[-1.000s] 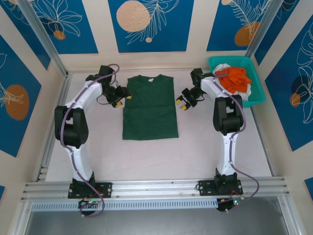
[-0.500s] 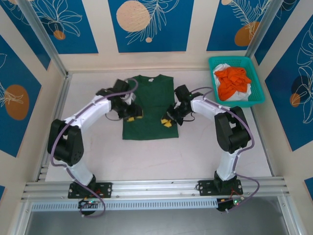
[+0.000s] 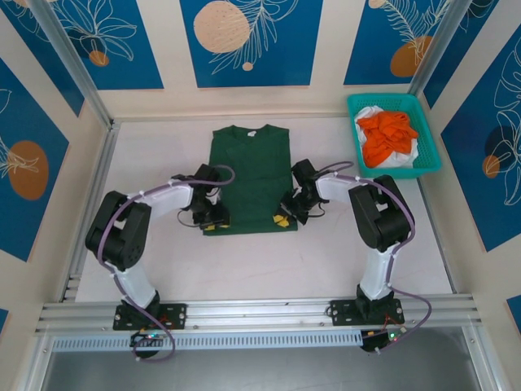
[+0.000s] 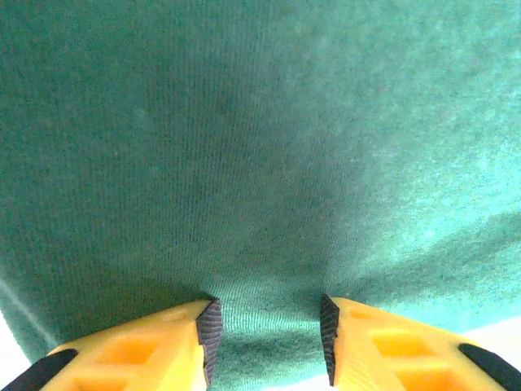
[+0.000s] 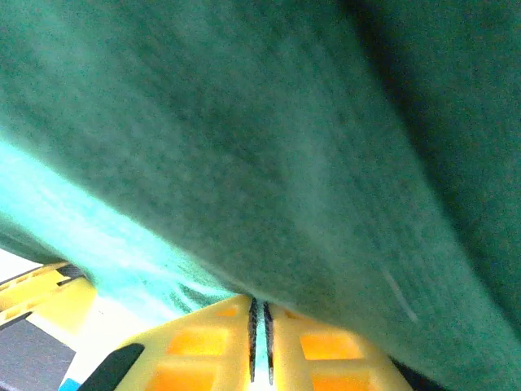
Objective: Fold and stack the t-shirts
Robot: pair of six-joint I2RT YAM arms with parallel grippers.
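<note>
Left gripper point(image 4: 266, 327): jaws parted, with the hem of the green shirt point(image 3: 251, 167) lying in the gap, not yet pinched. Right gripper point(image 5: 259, 330): jaws clenched, apparently on the same hem, with cloth seen raised above them.

In the top view the grippers are placed at the shirt's lower corners, left arm at lower left and right arm at lower right, equally near. The shirt is spread flat at the centre of the bench point(image 3: 244, 269). Its long axis runs up the frame with the collar uppermost, so all the cloth lies above the jaws.

A hem-to-collar fold is judged next, and the left grasp must be closed first. An orange shirt point(image 3: 387, 134) and a white shirt point(image 3: 409, 155) are held in the basket point(image 3: 431, 167), upper right.
</note>
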